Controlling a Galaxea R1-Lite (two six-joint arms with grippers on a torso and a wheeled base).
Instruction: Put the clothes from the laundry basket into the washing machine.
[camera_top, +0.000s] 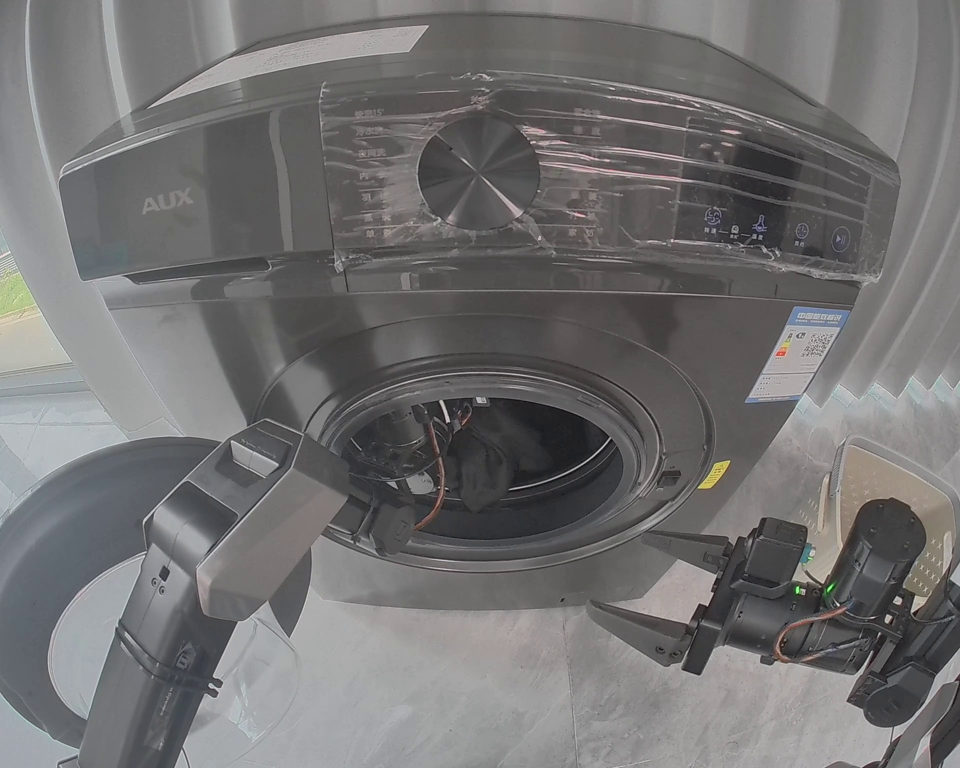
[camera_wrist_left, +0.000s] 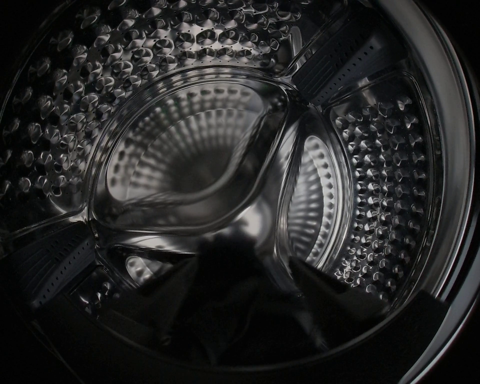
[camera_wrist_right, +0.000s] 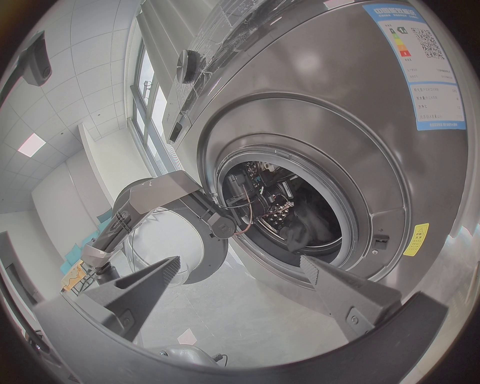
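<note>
Grey tiled floor (camera_top: 480, 680); left hand (camera_wrist_left: 242, 265) released inside washing machine (camera_top: 560, 330) drum beside dark garment (camera_top: 490, 465); right hand (camera_top: 620, 575) released outside.

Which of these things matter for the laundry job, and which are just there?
Part of the job:
washing machine, with its door open
dark garment at the drum opening
laundry basket
left gripper, inside the drum
right gripper, open, outside the machine

Just there:
curtain
energy label
yellow sticker
</note>
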